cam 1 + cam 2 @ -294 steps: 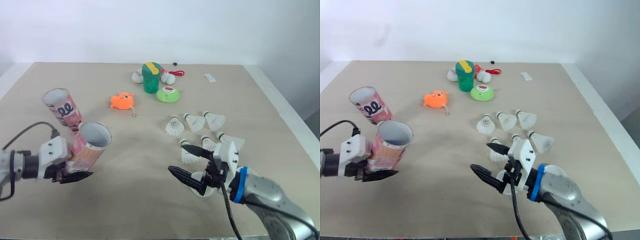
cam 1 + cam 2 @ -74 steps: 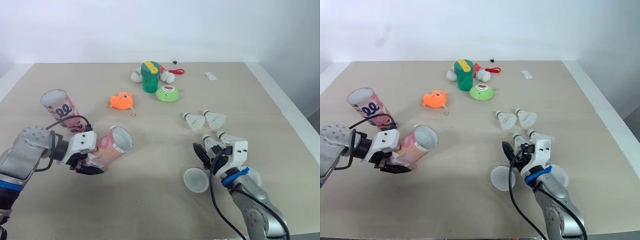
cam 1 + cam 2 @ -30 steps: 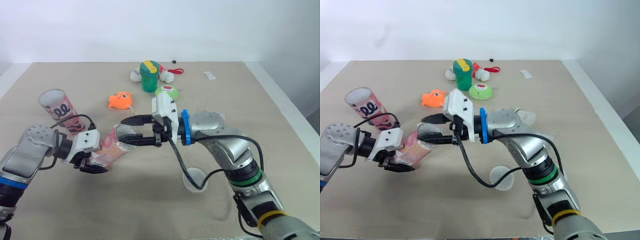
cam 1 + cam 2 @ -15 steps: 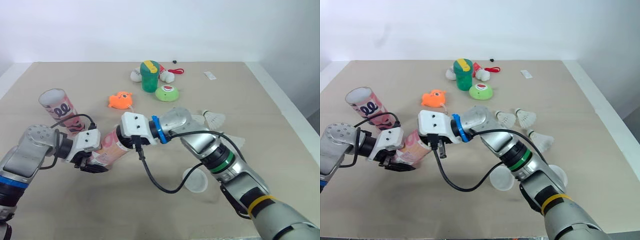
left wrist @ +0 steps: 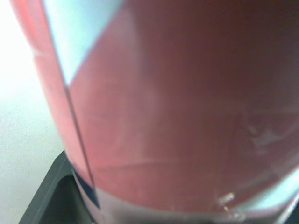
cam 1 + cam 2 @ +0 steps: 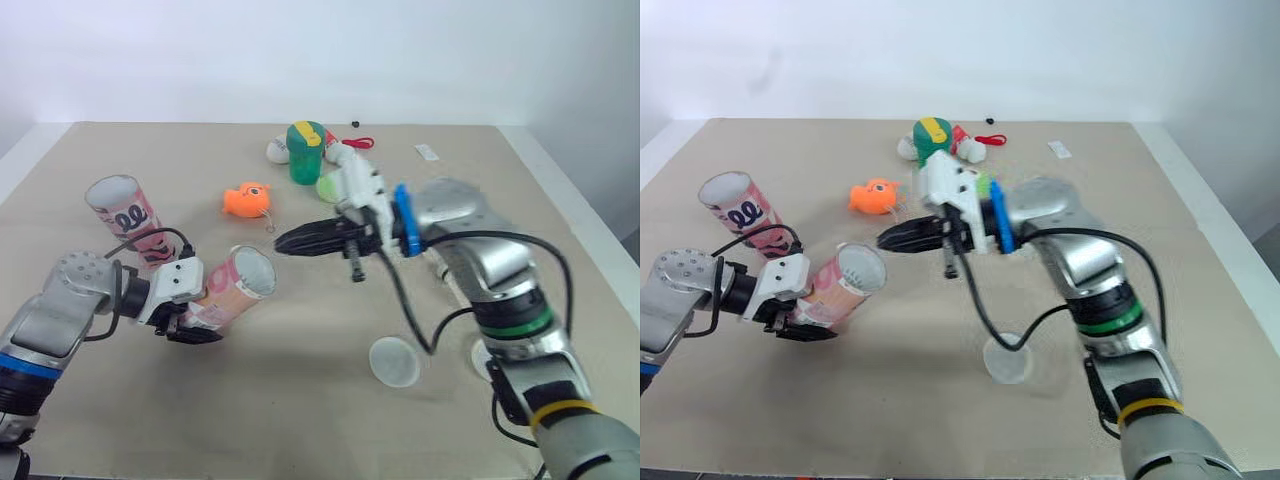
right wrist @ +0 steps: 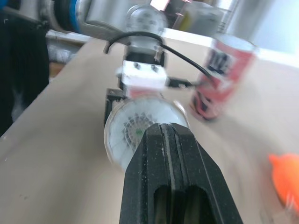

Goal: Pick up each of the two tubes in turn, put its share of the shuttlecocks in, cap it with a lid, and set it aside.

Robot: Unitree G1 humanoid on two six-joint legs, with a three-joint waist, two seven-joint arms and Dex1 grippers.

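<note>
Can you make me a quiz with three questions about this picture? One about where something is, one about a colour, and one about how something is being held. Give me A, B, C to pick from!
1. Where is the clear lid?
A. on the table
B. on top of the cup
C. inside a box

2. What colour is the toy fish?
A. blue
B. orange
C. purple

3. How is the tube in the left gripper?
A. tilted, with its mouth open
B. upright, with a cap on
C. upside down

Answers:
1 A: the lid lies flat on the table by itself.
2 B: the fish is bright orange.
3 A: the tube leans, and its open mouth faces the right gripper.
</note>
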